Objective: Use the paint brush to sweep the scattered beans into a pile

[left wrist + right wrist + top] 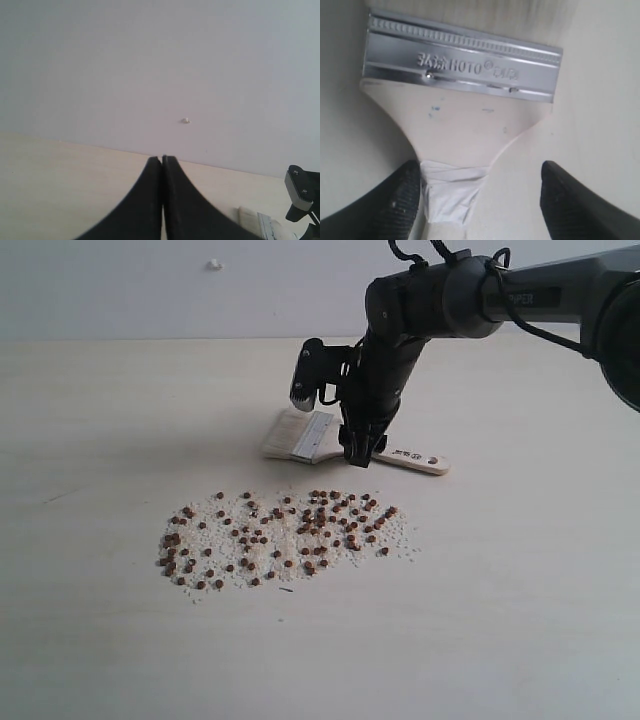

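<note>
ITEM: the paint brush (310,437), one; it lies flat on the table (100,440) with its bristles pointing away from the right arm; silver ferrule, pale wooden handle, a band of white tape (450,195) at the handle's neck.

ITEM: the beans (285,535), one loose patch, not yet piled; they lie near the paint brush, on its camera side in the exterior view, apart from it; reddish-brown beans number many dozens, too many for an exact count; the whitish grains among them are beyond counting.

ITEM: right gripper (362,448), one; it stands directly over the brush handle, just behind the ferrule; its jaws are spread to either side of the neck and not clamped.

ITEM: left gripper (162,159), one; it is well apart from the brush; its fingers are pressed together on nothing.

STEP IN HAND, as judged: picking up the brush; no sweeping has begun.

NEXT MOVE CALLS FOR: closing squarely on the narrow neck; lifting without twisting the brush; setting the bristles down beyond the patch's edge.
</note>
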Tool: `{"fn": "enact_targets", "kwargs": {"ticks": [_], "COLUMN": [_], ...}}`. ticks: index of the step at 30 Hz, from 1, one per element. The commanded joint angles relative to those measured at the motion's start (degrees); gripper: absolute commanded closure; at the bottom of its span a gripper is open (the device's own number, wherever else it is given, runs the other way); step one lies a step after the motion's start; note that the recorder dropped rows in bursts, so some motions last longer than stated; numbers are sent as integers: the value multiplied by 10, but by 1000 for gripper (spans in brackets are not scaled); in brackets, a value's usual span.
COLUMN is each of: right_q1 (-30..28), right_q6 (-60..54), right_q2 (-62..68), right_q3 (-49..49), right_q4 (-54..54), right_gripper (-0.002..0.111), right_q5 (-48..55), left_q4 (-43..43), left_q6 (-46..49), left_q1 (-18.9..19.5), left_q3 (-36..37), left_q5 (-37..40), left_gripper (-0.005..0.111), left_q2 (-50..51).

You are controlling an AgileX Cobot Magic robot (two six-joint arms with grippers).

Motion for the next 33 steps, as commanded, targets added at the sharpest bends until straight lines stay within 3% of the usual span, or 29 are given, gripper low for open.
{"fn": "enact_targets", "kwargs": {"ticks": [1,7,25,28,33], "right_q1": [-2,-2,-1,-1,-1], "right_q6": [13,72,71,72,77], "right_q2": [11,11,21,21,21], "right_q3": [-2,-2,-2,-2,-2], "right_q4": [-12,-62,-73,-80,-93], "right_gripper": [44,44,44,51,76], "right_q5": [9,21,24,32,40], "left_q4": [0,0,0,0,0], "left_q6": [0,0,0,0,0], "left_q1": [-3,-3,-3,-3,-3], "left_q3": [1,1,1,1,1], "left_q5": [2,2,2,2,2], "left_gripper": [107,107,107,107,107], "left_q2": [0,0,0,0,0]}}
